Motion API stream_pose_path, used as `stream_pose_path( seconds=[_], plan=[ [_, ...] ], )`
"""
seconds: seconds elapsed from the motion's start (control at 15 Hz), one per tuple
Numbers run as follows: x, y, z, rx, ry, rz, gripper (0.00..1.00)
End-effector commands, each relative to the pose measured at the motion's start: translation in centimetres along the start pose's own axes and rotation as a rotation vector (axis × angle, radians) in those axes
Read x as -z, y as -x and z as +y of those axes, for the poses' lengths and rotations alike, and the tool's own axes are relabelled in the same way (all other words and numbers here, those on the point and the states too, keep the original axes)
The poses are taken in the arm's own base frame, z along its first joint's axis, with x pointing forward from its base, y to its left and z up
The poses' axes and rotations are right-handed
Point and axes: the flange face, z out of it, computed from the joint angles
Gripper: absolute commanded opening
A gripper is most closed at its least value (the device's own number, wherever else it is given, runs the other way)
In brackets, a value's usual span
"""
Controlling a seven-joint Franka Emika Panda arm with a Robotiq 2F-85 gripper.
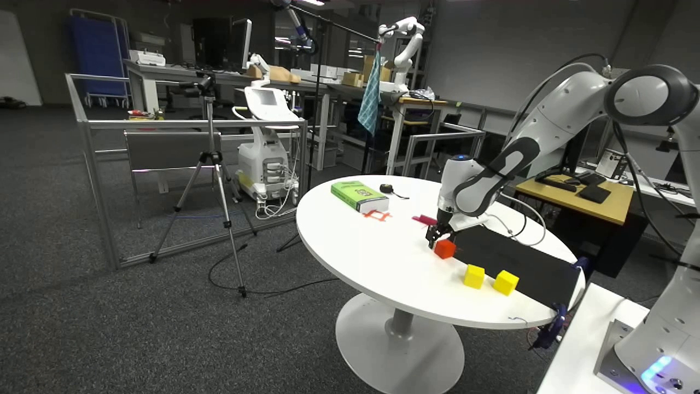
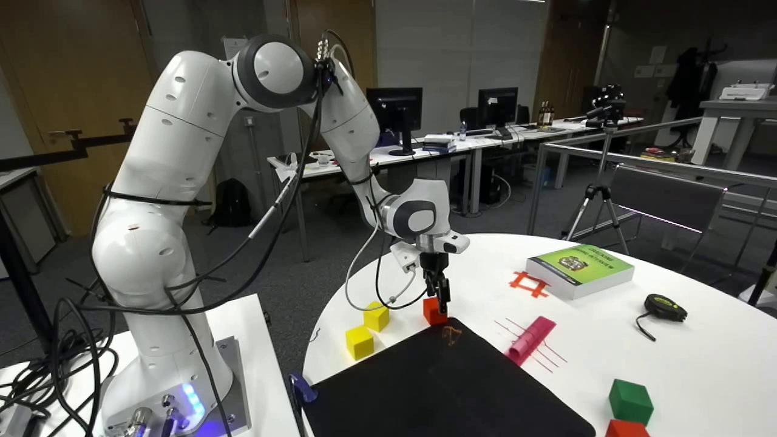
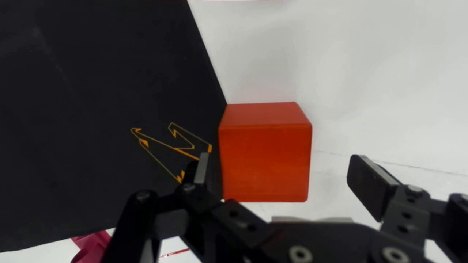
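My gripper [image 3: 280,170] is open, pointing down, with nothing held. A red cube [image 3: 265,164] lies between the line of its two fingers in the wrist view, closer to the left finger, with a wider gap to the right finger. The red cube sits on the white table by a corner of the black mat [image 3: 91,80]. In both exterior views the gripper [image 1: 437,235] [image 2: 440,294] is low beside the red cube [image 1: 445,249] [image 2: 431,311]. Whether a finger touches it cannot be told. Two yellow cubes [image 2: 376,317] [image 2: 359,343] stand nearby on the table.
A pink roll [image 2: 531,340], an orange hash-shaped piece [image 2: 529,283], a green book [image 2: 580,270] and a tape measure [image 2: 665,308] lie on the round table [image 1: 350,246]. A green cube [image 2: 631,402] and another red cube [image 2: 627,429] are near the mat. Blue clamps [image 1: 552,328] grip the table edge.
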Motion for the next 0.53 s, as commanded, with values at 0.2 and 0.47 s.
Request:
stream_pose_path(
  seconds=[0.2,0.47],
  plan=[
    [-0.92,-1.02,-0.15,0.052,-0.025,-0.038,0.6],
    [-0.42,-1.59,0.2,0.058,-0.013,-0.016,0.31]
  ],
)
